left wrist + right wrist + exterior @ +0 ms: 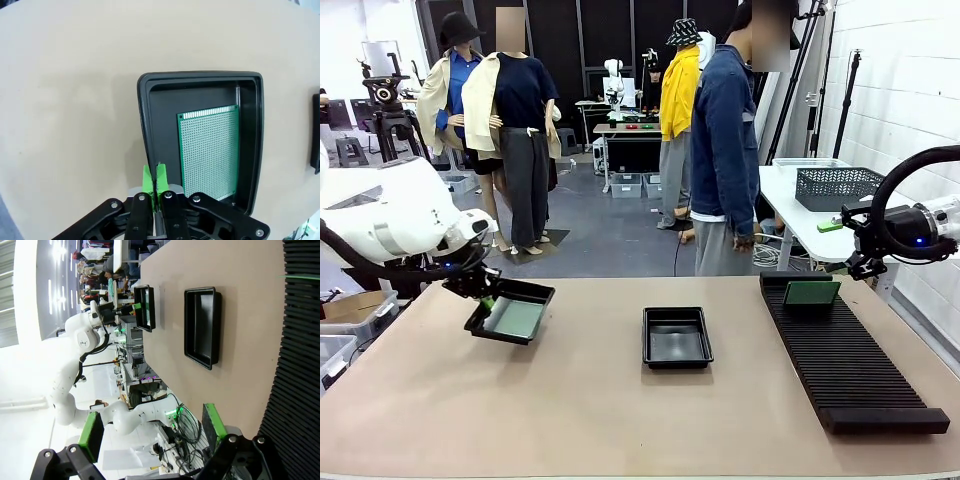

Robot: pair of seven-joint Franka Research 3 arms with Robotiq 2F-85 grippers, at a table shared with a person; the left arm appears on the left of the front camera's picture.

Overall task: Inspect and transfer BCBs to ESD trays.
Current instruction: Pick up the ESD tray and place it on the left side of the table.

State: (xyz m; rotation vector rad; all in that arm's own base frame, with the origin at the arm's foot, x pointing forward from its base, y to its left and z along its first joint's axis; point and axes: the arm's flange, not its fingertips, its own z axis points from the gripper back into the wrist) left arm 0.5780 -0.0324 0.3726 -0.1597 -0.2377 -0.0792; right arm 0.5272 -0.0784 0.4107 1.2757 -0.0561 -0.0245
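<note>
Left wrist view shows perforated green BCB [209, 150] inside glossy tray [200, 76].

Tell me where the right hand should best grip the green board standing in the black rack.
Probably the free top edge of the green board, from above, one finger on each flat face: it stands on edge in the rack, its lower edge down in a slot.

The table holds two ESD trays [530, 288] [677, 346], two green BCBs [513, 318] [811, 293] and one long black ribbed rack [850, 365], with one grey mesh basket [838, 187] and several clothed figures beyond.
</note>
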